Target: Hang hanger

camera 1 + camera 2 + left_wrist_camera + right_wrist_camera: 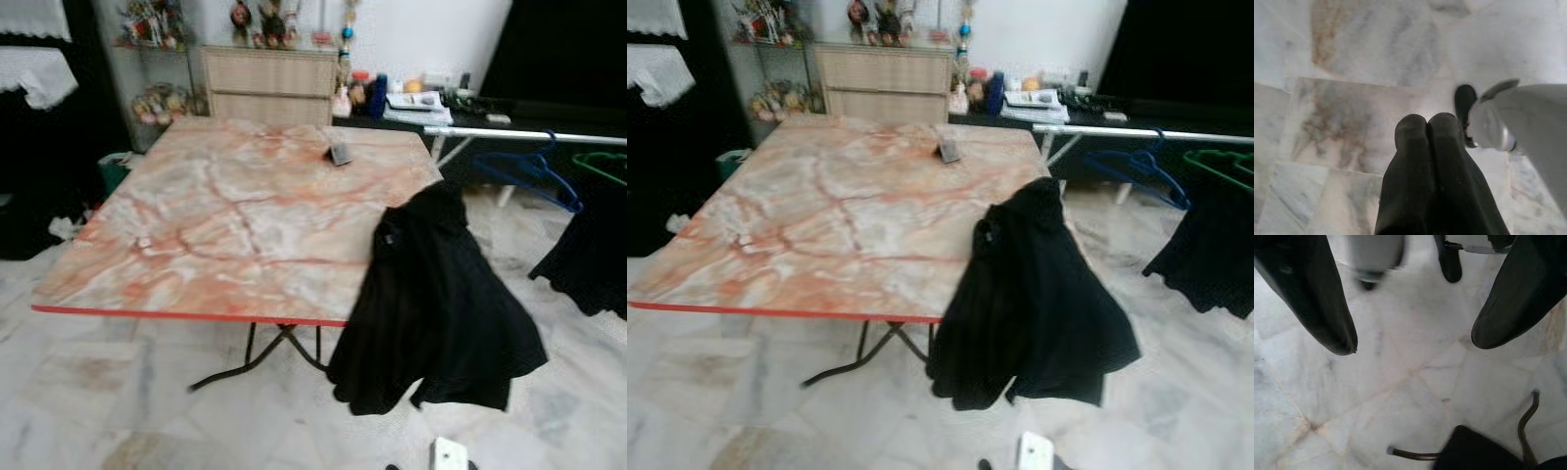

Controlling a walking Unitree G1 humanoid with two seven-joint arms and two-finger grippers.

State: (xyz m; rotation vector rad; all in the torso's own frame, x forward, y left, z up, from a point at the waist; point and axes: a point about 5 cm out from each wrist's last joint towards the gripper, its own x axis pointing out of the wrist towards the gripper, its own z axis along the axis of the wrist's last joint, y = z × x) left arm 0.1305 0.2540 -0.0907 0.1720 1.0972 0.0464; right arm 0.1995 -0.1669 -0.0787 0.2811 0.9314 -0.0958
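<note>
A black garment lies draped over the right front corner of a marble table and hangs down toward the floor. To the right, a blue hanger hangs bare on a white rail. Beside it a green hanger carries another black garment. My left gripper hangs shut over the marble floor, holding nothing. My right gripper is open above the floor, near a table leg and the hem of the draped garment.
A small dark object lies near the table's far edge. A wooden cabinet stands behind the table, and a low black bench with clutter runs to its right. Dark furniture lines the left side.
</note>
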